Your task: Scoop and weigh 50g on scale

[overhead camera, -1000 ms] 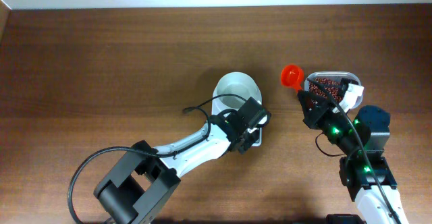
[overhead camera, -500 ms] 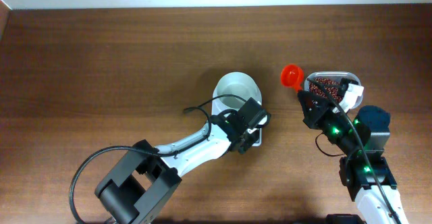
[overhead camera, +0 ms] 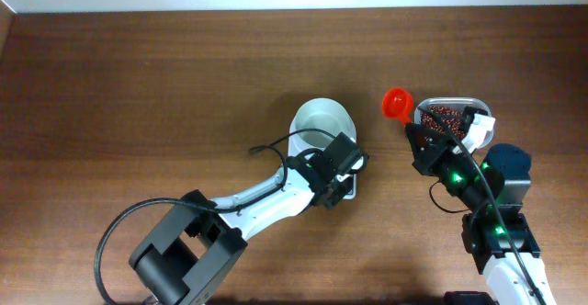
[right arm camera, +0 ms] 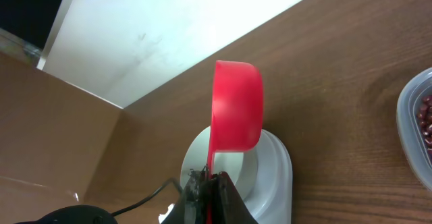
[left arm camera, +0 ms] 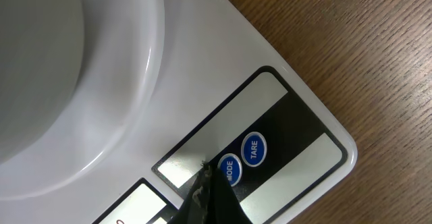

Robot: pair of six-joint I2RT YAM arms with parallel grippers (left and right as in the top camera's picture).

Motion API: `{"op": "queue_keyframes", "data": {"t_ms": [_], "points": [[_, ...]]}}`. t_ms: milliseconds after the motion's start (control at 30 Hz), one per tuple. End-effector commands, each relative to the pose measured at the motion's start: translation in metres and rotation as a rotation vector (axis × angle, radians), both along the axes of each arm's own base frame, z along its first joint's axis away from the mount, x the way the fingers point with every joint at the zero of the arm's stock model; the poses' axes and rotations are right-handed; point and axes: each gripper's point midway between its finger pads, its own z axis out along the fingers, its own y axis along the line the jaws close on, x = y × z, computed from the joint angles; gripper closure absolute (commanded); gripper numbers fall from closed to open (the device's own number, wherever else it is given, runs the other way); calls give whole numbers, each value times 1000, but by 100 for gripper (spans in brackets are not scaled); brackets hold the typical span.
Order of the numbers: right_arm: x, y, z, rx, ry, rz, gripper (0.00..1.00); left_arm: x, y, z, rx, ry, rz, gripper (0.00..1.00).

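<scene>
Left claw (left arm camera: 206, 183): fingers pressed together, tip down at the display panel of the small white digital kitchen scale (left arm camera: 216, 69).
Blue round MODE button (left arm camera: 229, 170): just right of that tip; blue round TARE button (left arm camera: 253, 148) next beyond.
Round white bowl (left arm camera: 61, 62): ahead and left of the left claw.
Scale corner: close right of the left claw, with bare brown wooden table (left arm camera: 378, 62) past the edge.
Right claw (right arm camera: 208, 183): pinching the handle of the orange-red plastic measuring scoop (right arm camera: 236, 106), cup raised open side up.
Clear rectangular plastic tub (right arm camera: 417, 133): right of the right claw, holding small dark red-brown beans (right arm camera: 426, 113).
Open room: strip of wood between scoop and bowl; broad table ahead.
</scene>
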Motion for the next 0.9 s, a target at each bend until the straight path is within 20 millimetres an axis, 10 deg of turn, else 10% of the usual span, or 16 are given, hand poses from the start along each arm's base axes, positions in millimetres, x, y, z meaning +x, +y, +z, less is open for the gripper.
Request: {"op": "queue_keyframes", "data": {"t_ms": [0,867], "points": [[3,-2,8,-8,-24,0,96,5,7,10,13,-23,9,100],[3,-2,8,-8,-24,1,96,2,0,2,-11,2,-6,100]]}}
